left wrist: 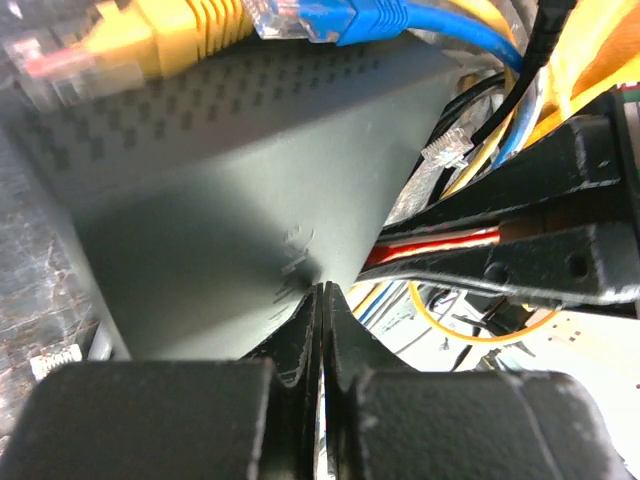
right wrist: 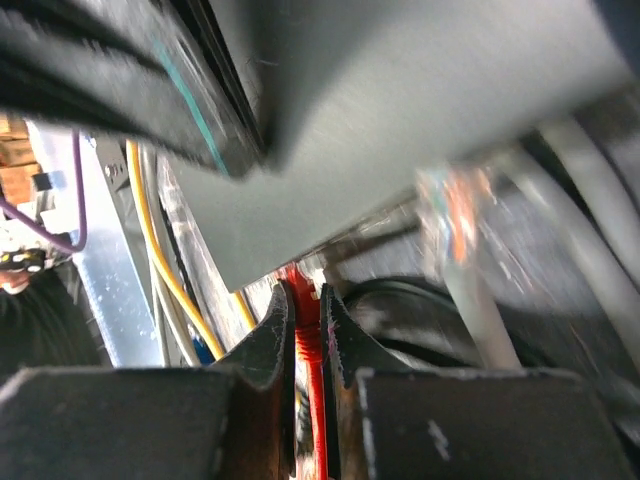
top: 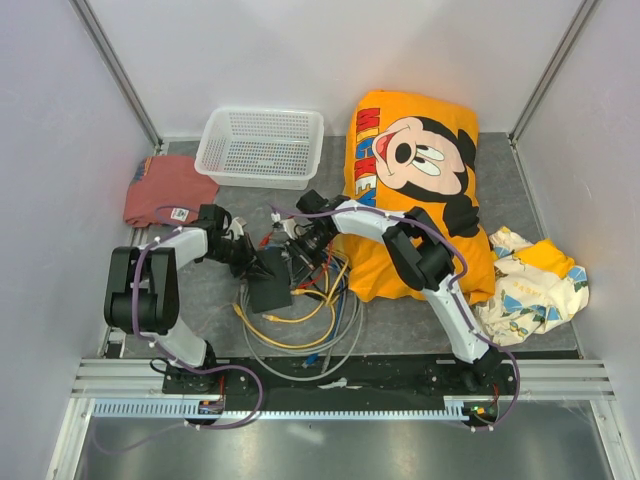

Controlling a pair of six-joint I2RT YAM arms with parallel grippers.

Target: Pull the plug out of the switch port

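The switch (top: 270,287) is a flat matte-black box lying among loose cables at the table's middle. In the left wrist view the switch (left wrist: 250,190) fills the frame, with a yellow plug (left wrist: 190,30) and a blue plug (left wrist: 330,18) at its far edge. My left gripper (left wrist: 322,290) is shut and empty, its tips against the switch's top face. My right gripper (right wrist: 303,292) is shut on a red plug (right wrist: 306,335) at the edge of the switch (right wrist: 400,110). In the top view the left gripper (top: 245,258) is at the switch's middle and the right gripper at its right edge.
A white mesh basket (top: 260,145) stands at the back. An orange Mickey shirt (top: 415,170) lies right of centre, a red-brown cloth (top: 165,188) at the left, a patterned cloth (top: 535,280) at the right. Yellow, grey and blue cables (top: 300,320) coil near the switch.
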